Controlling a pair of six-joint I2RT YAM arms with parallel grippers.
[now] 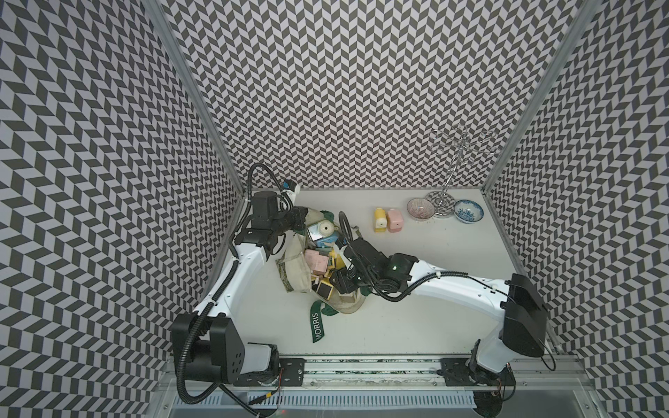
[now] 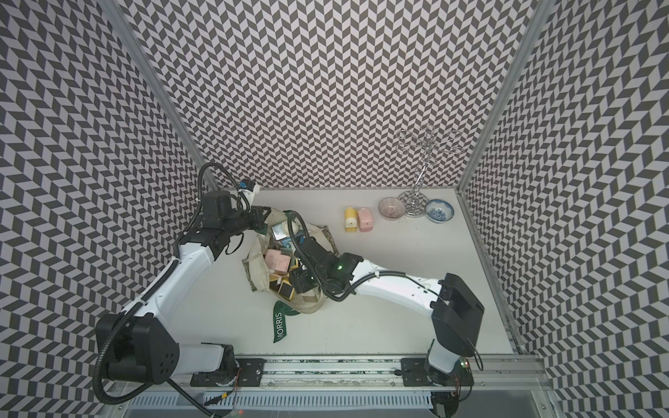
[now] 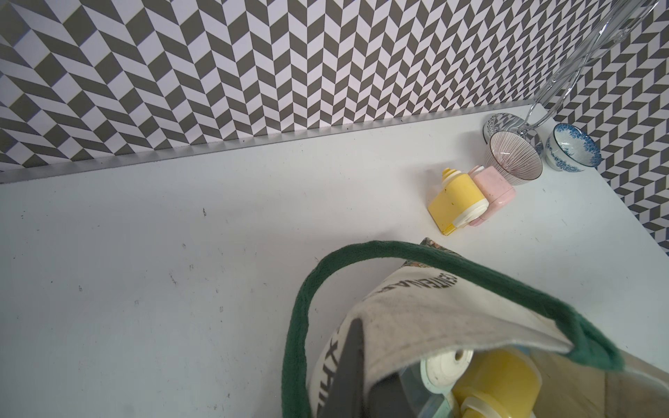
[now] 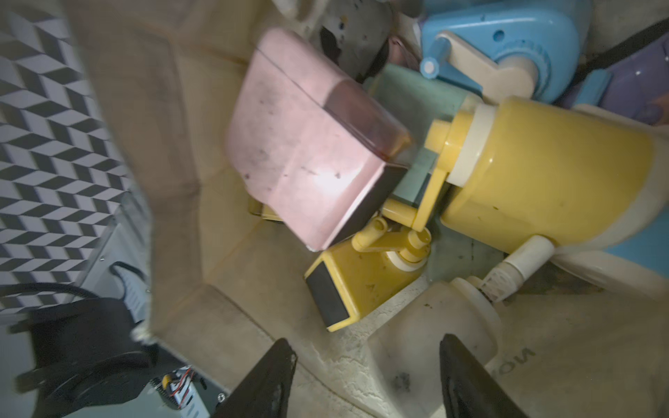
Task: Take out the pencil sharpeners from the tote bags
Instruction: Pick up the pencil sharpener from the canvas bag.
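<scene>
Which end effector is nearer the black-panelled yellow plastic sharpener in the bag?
Right: right end effector open beside the yellow sharpener; left end effector clamps the cream canvas tote bag's far rim.

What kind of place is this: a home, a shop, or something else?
Probably a robot test booth, not a home. Chevron-patterned walls enclose a white table on three sides, and the left arm and right arm stand on a metal rail at its front.
</scene>
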